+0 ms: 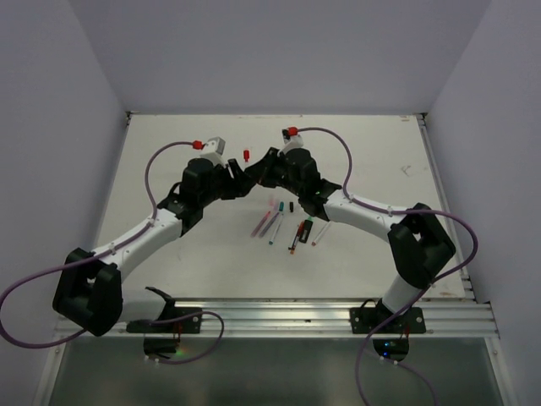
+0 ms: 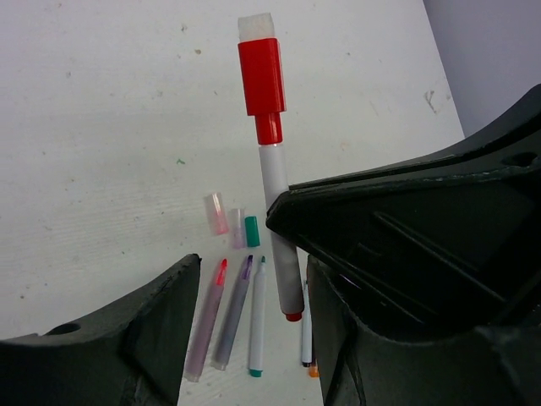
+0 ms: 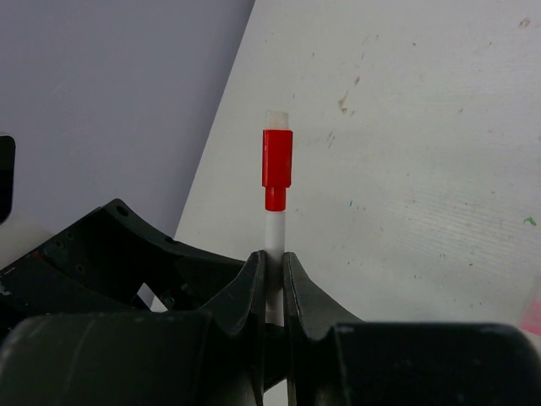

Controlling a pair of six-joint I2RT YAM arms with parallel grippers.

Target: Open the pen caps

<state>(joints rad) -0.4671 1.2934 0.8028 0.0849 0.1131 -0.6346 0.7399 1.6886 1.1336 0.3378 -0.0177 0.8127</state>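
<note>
The right gripper (image 3: 273, 260) has its jaws pinching the white barrel of a pen (image 3: 274, 228), whose red cap (image 3: 276, 158) is on and points away over the desk (image 3: 423, 169). The left gripper (image 2: 254, 264) sits just beside it, jaws spread, with the lower end of the barrel between them. On the desk beneath lie three uncapped pens (image 2: 234, 313) and, near their tips, loose caps (image 2: 252, 231) in pink, pale and teal.

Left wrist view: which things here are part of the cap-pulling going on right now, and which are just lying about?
In the job:
white pen, gripped by the right gripper; its red cap; the open left gripper.

Lying about on the table:
pink pen, purple pen, teal pen, all uncapped; pink cap, clear cap, teal cap.
</note>
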